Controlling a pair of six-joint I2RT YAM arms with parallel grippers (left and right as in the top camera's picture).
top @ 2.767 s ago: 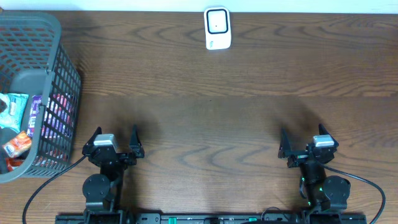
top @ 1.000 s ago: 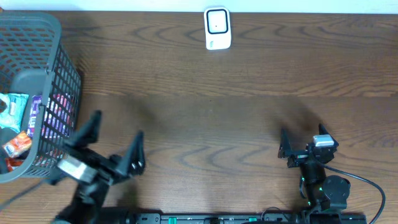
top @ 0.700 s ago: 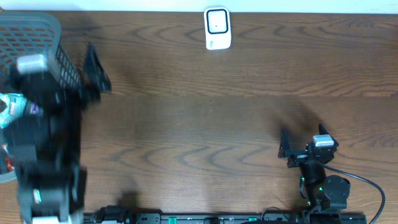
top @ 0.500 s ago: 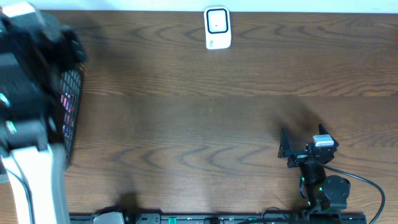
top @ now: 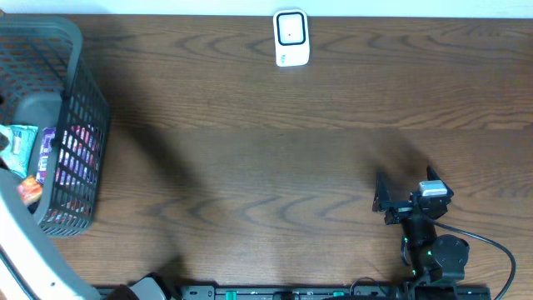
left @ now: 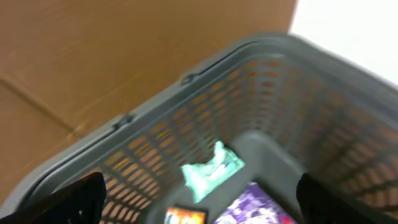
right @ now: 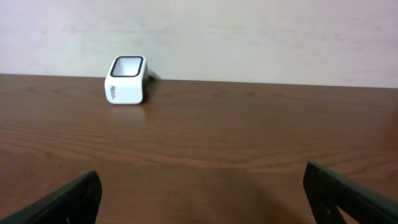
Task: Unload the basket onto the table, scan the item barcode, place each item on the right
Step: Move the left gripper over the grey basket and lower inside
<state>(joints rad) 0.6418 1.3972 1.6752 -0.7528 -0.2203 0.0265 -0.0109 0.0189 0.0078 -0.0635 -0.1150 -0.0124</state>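
Observation:
Several snack packets lie in the grey mesh basket (top: 83,100) at the table's left: a teal packet (top: 21,143), a purple one (top: 46,154) and an orange one (top: 29,190). The left wrist view looks down into the basket (left: 155,124), where my left gripper (left: 199,199) hangs open over the teal packet (left: 211,169) and purple packet (left: 261,205), holding nothing. The white barcode scanner (top: 291,37) stands at the table's far edge. My right gripper (top: 405,179) rests open and empty at the front right, facing the scanner (right: 126,79).
Only a pale link of the left arm (top: 17,242) shows in the overhead view, at the bottom left corner. Brown cardboard (left: 93,56) stands beyond the basket. Dark wooden table (top: 275,167) stretches between basket and scanner.
My left arm has swung from its rest at the front of the table up and left over the basket. The right arm has stayed still.

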